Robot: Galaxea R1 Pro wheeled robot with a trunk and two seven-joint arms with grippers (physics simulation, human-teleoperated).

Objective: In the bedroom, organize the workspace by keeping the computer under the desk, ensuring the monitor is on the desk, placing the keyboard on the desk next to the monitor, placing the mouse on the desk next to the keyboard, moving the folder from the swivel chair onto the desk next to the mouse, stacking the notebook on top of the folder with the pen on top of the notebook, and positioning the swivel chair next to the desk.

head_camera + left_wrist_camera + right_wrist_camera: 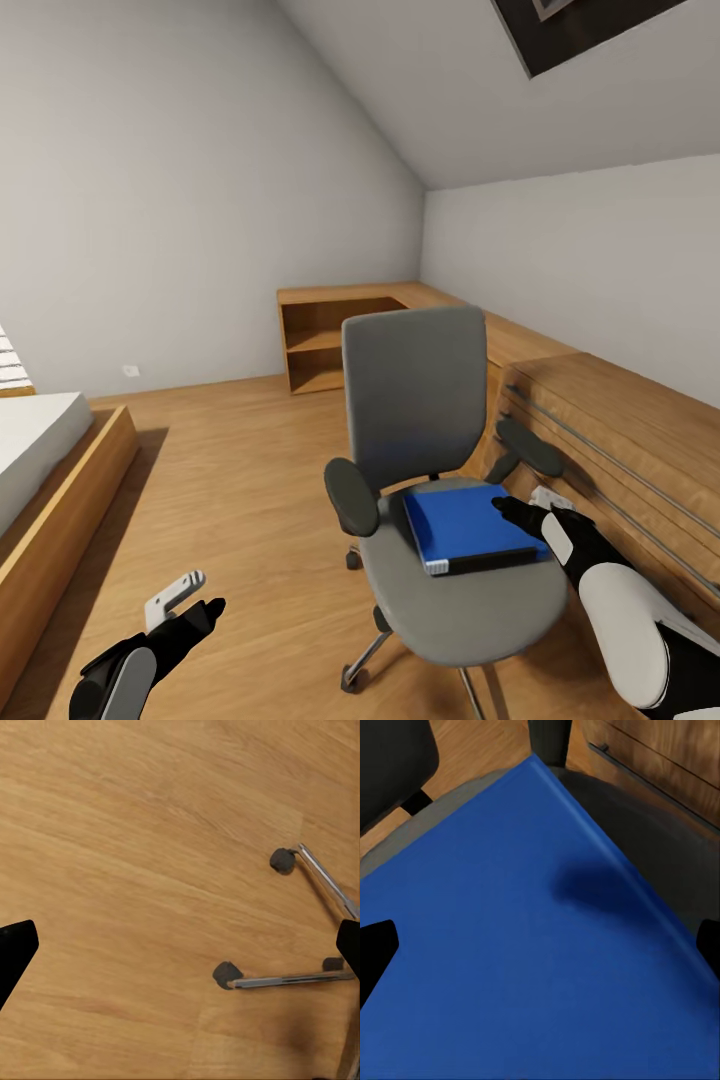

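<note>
Hovering over the folder (468, 527), the right gripper (528, 510) hangs just above the blue cover's right edge, its two dark fingertips (376, 945) spread wide at either side of the wrist view with nothing between them but the cover (532, 945) below, on which a soft shadow falls. That folder lies flat on the grey seat of the swivel chair (415, 395), its black edge facing the camera, between the two black armrests. Low at the left of the head view, the left gripper (190, 600) hangs above the wooden floor (230, 480), its fingers likewise held wide apart and empty, with the chair's chrome legs and casters (225, 975) on the boards beneath. A low oak shelving unit (330, 345) runs along the wall behind the chair.
</note>
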